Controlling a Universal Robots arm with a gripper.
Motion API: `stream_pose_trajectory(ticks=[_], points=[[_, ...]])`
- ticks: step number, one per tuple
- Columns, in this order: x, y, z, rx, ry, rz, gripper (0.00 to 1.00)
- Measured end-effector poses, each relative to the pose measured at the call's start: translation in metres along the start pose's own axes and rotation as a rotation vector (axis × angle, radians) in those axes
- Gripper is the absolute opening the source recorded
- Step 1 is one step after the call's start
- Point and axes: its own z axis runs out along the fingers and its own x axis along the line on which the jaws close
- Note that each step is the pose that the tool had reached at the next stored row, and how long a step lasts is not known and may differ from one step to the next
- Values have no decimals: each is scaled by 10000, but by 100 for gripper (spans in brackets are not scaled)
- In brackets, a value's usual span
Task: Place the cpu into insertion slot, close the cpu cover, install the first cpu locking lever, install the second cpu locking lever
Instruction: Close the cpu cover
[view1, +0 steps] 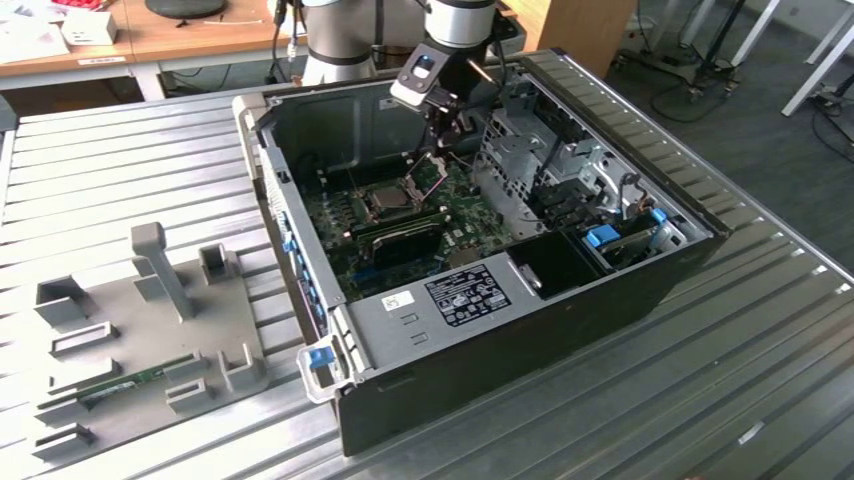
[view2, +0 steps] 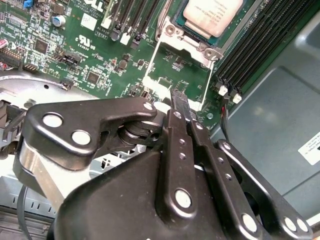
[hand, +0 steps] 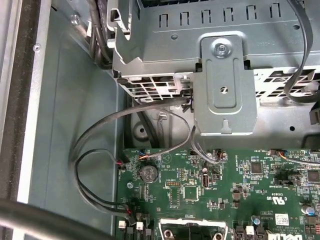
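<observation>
End effector (view1: 445, 135) reaches down into the open case (view1: 534, 330), which lies on the ribbed metal desk (view1: 747, 380). In the second wrist view its fingers (view2: 176, 130) are pressed together, tips (view2: 179, 102) meeting at the free edge of the cover (view2: 153, 60). Possibly that edge is nipped between them; can't tell from this angle.

Cpu (view2: 212, 14) sits flat in its socket, pale metal top showing. In the exterior view it lies mid-board (view1: 390, 200), just beside the end effector's tip.

Cover stands swung up off the socket, not closed. It shows as a thin silvery frame with green board (view2: 100, 60) visible through its window. In the exterior view it rises at the socket's side (view1: 427, 172), toward that view's right.

Memory slots (view2: 250, 50) run alongside the socket.

First wrist view: board's edge (hand: 225, 180), black cables (hand: 100, 150) looping off it, grey metal drive cage (hand: 220, 85) beyond.

Grey fixture tray (view1: 147, 330) on the desk at the exterior view's left, close beside the case.
</observation>
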Motion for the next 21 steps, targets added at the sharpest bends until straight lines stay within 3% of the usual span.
stream_pose_trajectory(ticks=[21], points=[[1, 54, 11, 1, -1, 0, 11]])
